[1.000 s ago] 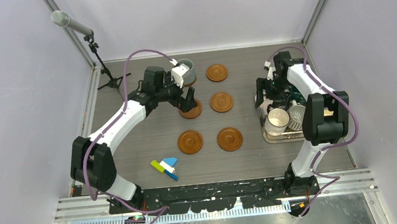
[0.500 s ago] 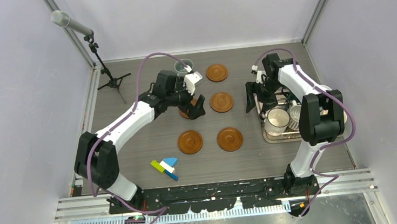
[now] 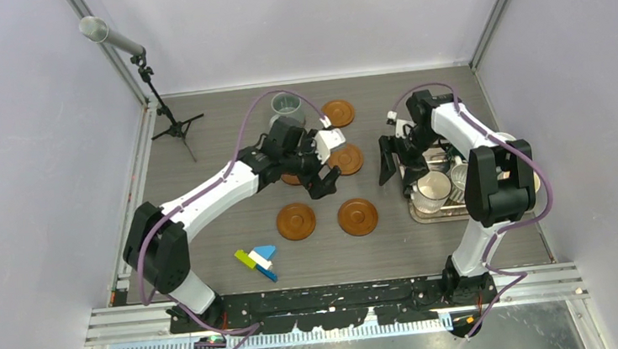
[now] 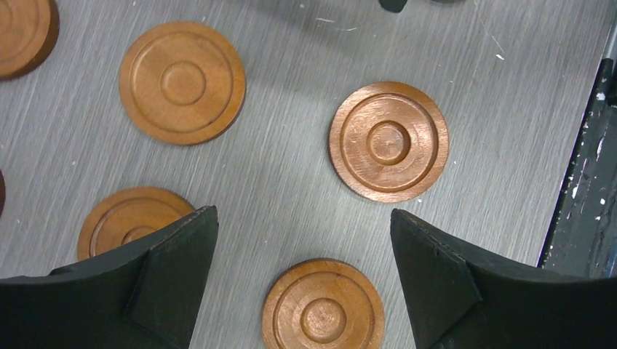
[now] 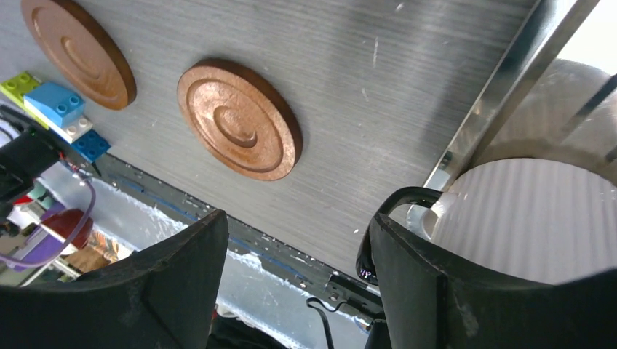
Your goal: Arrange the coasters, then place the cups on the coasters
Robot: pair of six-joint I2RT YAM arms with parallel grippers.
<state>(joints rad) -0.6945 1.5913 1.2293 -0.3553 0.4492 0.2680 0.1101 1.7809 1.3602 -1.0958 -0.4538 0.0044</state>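
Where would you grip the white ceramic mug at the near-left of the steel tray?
Probably its left rim wall, from above: the white ceramic mug stands mouth-up, other mugs crowd its right side, and the open right gripper hangs left of it.

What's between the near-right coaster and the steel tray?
Nothing: bare tabletop separates the near-right coaster from the steel tray. The right wrist view shows it best, and the top view agrees.
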